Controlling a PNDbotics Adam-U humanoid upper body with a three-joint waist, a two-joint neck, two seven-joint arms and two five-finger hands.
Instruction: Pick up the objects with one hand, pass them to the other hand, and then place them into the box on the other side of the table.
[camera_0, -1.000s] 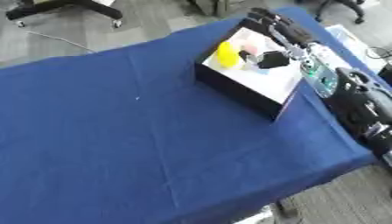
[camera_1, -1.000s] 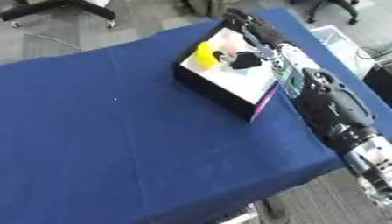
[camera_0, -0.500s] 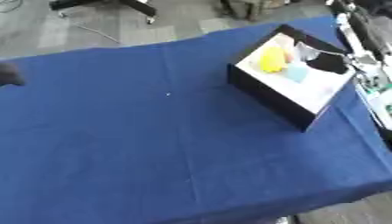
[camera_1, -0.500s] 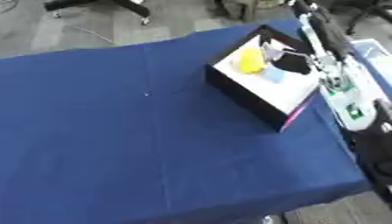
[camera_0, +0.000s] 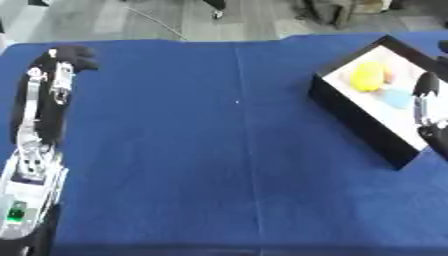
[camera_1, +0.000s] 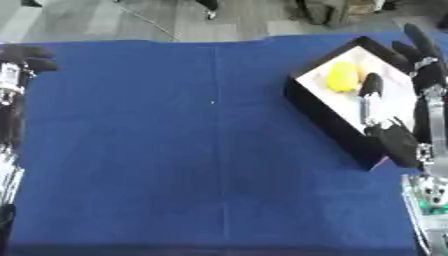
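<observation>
The box stands at the far right of the surface, set askew, with a rounded object in its far end and what may be a second, flatter item beside it. The right hand reaches over the box's right side, while the left hand lies at the far left edge, well apart from the box.

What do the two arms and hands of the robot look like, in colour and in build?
The left hand is black, on a slim forearm of black panels and silver-white metal parts, with a small green spot near the lower end. The right hand has long black fingers with silver-white segments; its forearm is black and silver too, with a small green mark low down.
</observation>
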